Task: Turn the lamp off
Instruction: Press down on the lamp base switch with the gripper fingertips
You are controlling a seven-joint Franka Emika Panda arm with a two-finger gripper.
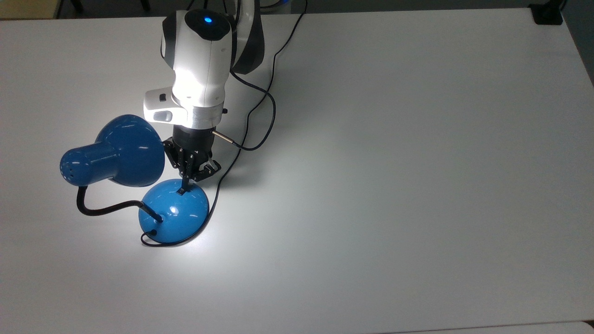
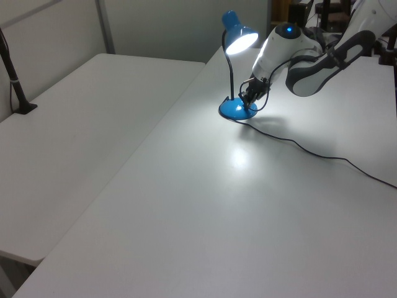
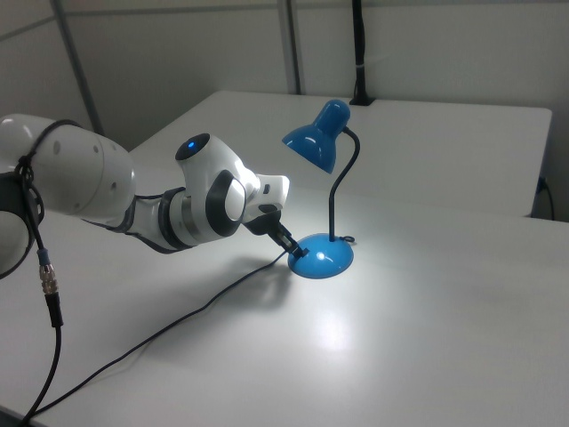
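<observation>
Top view: glossy blue metal desk lamp [image 1: 173,211] at 9 o'clock on the white table [image 1: 394,162], black two-finger gripper [image 1: 184,189] pressed together, tip on the dome's small black switch. Left view: lamp [image 2: 237,108] lit, gripper [image 2: 247,102] at its 3 o'clock. Right view: gripper [image 3: 296,253] touches dome [image 3: 322,258] at 9 o'clock.

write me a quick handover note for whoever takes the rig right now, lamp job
Gripper: fingers shut, holding nothing, tip down on the dome base at the small black switch.
Glossy blue metal desk lamp: upright on the white table, base near the top view's lower left, shade bent over on the black gooseneck.
Done: fingers brought to the switch.
Left: lamp is lit, bright pool on the table; press the switch until it goes dark, then lift clear. Thin black cord runs beside the gripper.
</observation>
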